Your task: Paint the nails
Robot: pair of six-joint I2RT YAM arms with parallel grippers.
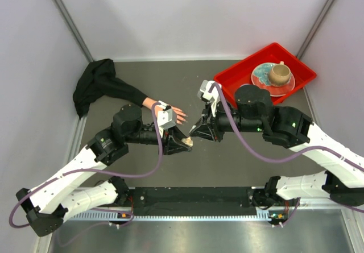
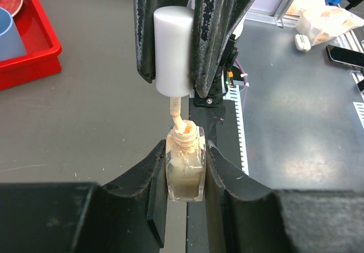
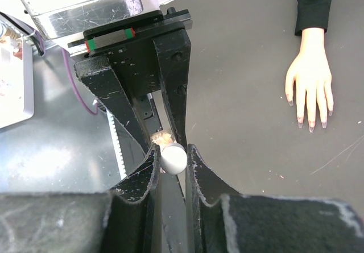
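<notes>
My left gripper (image 2: 185,170) is shut on a small tan polish bottle (image 2: 185,173), open at the neck; it also shows in the top view (image 1: 186,142). My right gripper (image 3: 172,159) is shut on the white cap (image 3: 173,157), which also shows in the left wrist view (image 2: 172,48), with the brush stem dipping into the bottle's neck. The two grippers meet at the table's middle (image 1: 193,136). The mannequin hand (image 3: 310,79) lies flat, palm down, fingers spread, with long nails (image 3: 311,129) at the fingertips. In the top view the hand (image 1: 170,112) is partly behind my left wrist.
The black sleeve (image 1: 99,85) trails to the back left corner. A red tray (image 1: 239,77) at the back right holds a plate with a cup (image 1: 278,74). A black strip with a white ruler (image 1: 187,199) runs along the near edge.
</notes>
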